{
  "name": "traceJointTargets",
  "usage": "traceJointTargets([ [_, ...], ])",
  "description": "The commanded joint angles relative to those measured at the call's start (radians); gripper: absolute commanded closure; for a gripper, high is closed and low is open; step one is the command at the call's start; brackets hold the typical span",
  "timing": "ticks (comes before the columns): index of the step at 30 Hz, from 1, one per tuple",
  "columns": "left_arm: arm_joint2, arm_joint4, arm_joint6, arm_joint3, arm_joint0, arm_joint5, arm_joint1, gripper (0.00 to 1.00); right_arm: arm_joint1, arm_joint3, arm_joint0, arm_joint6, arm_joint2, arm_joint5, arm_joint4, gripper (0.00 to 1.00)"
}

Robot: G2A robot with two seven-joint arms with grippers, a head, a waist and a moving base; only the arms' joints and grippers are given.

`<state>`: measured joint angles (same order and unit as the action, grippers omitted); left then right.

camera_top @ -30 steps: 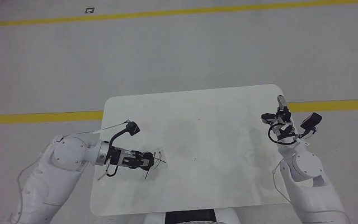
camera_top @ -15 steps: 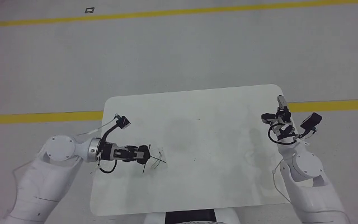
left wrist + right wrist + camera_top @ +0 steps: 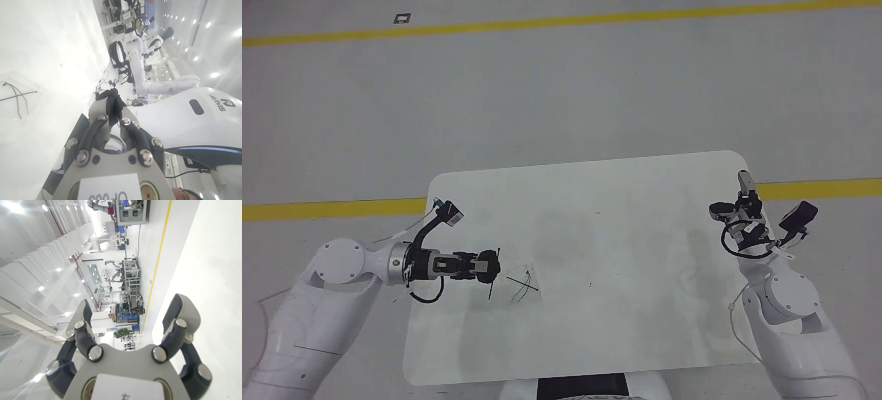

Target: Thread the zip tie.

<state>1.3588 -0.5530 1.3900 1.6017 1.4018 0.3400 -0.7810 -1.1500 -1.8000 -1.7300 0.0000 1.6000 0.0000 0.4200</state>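
Observation:
Three thin black zip ties (image 3: 525, 283) lie crossed on the white table (image 3: 622, 200), on what looks like a clear plastic sheet; the left wrist view shows the zip ties (image 3: 17, 98) the same way. My left gripper (image 3: 488, 268) sits just left of them, apart from them, and is shut. A short black zip tie strip (image 3: 489, 288) sticks out under its tip. In its own view the left gripper (image 3: 113, 100) has its black pads pressed together. My right gripper (image 3: 745, 188) stands open over the table's right edge; in its own view the right gripper (image 3: 130, 300) holds nothing.
The table's front-left edge (image 3: 417, 340) lies close under the left arm. A yellow floor line (image 3: 332, 209) runs behind the table.
The left gripper has drawn back to the left, away from the crossed zip ties, with the short black strip moving along with it. The right arm has not moved.

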Motion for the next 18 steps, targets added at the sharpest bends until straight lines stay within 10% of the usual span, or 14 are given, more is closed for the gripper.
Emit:
traceJointTargets([
  [1, 0.0, 0.0, 0.0, 0.0, 0.0, 0.0, 0.0, 1.0, 0.0, 0.0, 0.0, 0.0, 0.0, 0.0, 0.0, 0.0],
  [9, 0.0, 0.0, 0.0, 0.0, 0.0, 0.0, 0.0, 1.0, -0.001, 0.0, 0.008, 0.023, -0.013, 0.005, -0.014, 0.0],
  [18, 0.0, 0.0, 0.0, 0.0, 0.0, 0.0, 0.0, 1.0, -0.012, 0.01, 0.137, 0.147, -0.188, 0.065, -0.155, 0.0],
])
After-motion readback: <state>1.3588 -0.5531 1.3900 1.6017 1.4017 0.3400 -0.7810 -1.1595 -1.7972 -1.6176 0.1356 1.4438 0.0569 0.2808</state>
